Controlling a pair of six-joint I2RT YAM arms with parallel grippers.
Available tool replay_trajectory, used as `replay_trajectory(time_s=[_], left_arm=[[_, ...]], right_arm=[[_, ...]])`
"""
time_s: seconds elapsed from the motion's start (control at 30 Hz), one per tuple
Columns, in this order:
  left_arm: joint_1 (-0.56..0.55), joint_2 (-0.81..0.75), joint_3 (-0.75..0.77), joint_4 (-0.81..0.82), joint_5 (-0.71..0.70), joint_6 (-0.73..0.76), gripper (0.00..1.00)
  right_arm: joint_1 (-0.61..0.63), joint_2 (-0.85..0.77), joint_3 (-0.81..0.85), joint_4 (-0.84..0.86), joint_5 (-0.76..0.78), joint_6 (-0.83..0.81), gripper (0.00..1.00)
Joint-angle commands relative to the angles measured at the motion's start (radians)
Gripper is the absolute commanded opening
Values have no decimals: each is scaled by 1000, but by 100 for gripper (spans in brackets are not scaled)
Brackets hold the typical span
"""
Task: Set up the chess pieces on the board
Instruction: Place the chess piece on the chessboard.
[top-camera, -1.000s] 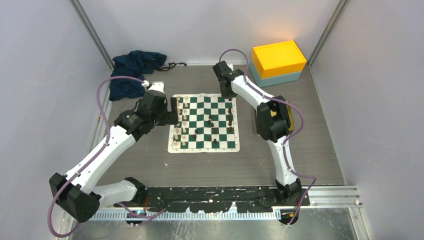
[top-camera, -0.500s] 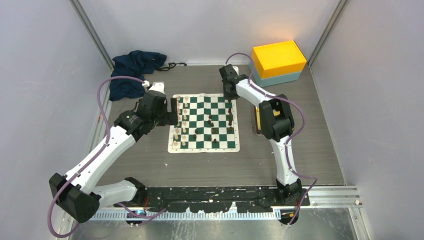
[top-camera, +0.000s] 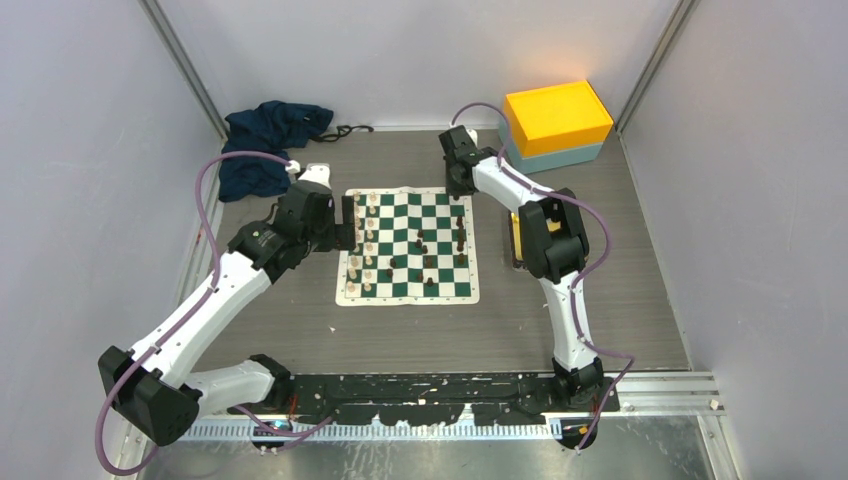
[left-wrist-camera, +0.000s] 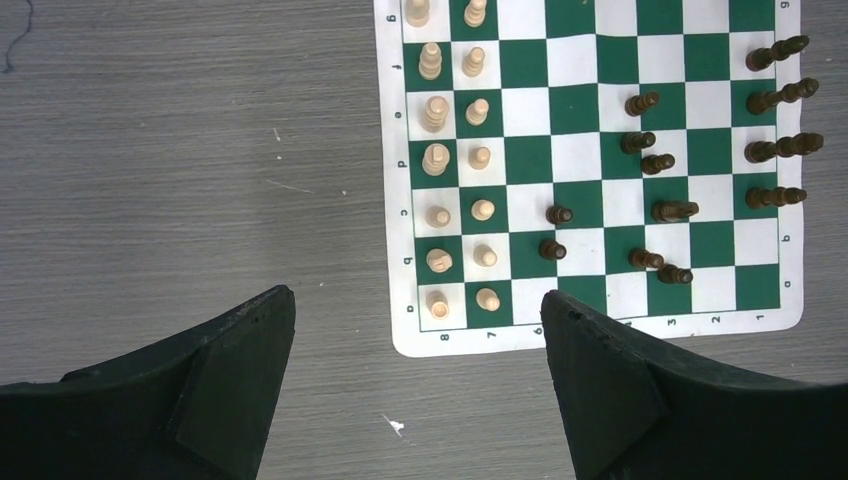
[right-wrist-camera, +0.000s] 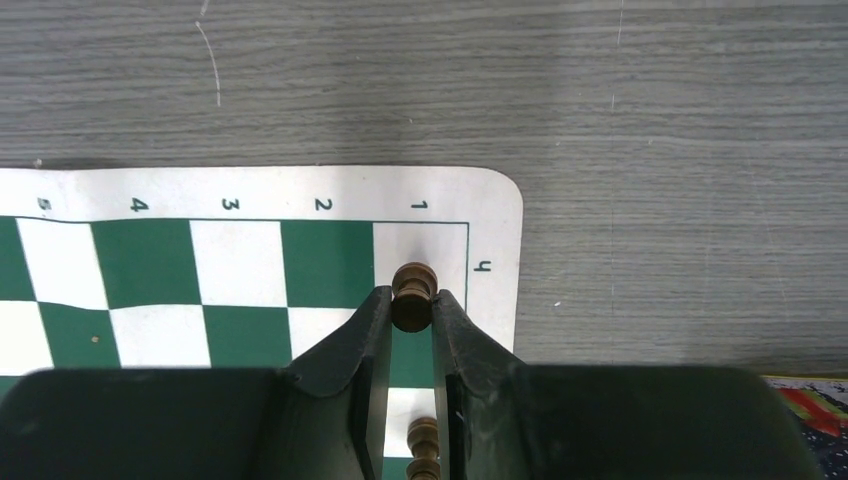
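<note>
The board (top-camera: 405, 212) lies flat at the table's middle. Cream-white chess pieces (top-camera: 365, 245) stand in two columns along its left side, also in the left wrist view (left-wrist-camera: 435, 160). Dark pieces (left-wrist-camera: 775, 150) are spread over the right half. My right gripper (right-wrist-camera: 411, 305) is at the board's far right corner (top-camera: 460, 192), shut on a dark brown piece (right-wrist-camera: 412, 285) over the corner square. I cannot tell whether that piece touches the board (right-wrist-camera: 150, 260). Another dark piece (right-wrist-camera: 423, 440) stands just in front of it. My left gripper (left-wrist-camera: 417, 295) hangs open over the board's left edge (top-camera: 347, 222), holding nothing.
An orange and teal box (top-camera: 556, 125) stands at the back right. A dark blue cloth (top-camera: 268, 140) lies at the back left. A gold tray (top-camera: 517, 240) shows beside the board under the right arm. Grey walls close in the table.
My right gripper moved a little to the right along the board's far edge with the dark piece in it, then held still. The left arm has not moved.
</note>
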Motion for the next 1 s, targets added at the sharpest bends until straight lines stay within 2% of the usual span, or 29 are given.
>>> replay_trajectory(time_s=[0.0, 0.63, 0.83, 0.97], left_arm=[[5, -6, -2, 40, -21, 23, 94], [6, -1, -16, 49, -11, 15, 94], [5, 0, -15, 48, -8, 11, 95], [5, -4, -18, 46, -9, 5, 96]], right_arm=[[-4, -2, 71, 10, -4, 10, 1], [-7, 20, 37, 23, 5, 3, 6], [-7, 14, 27, 21, -2, 0, 34], [-8, 8, 25, 21, -6, -6, 44]])
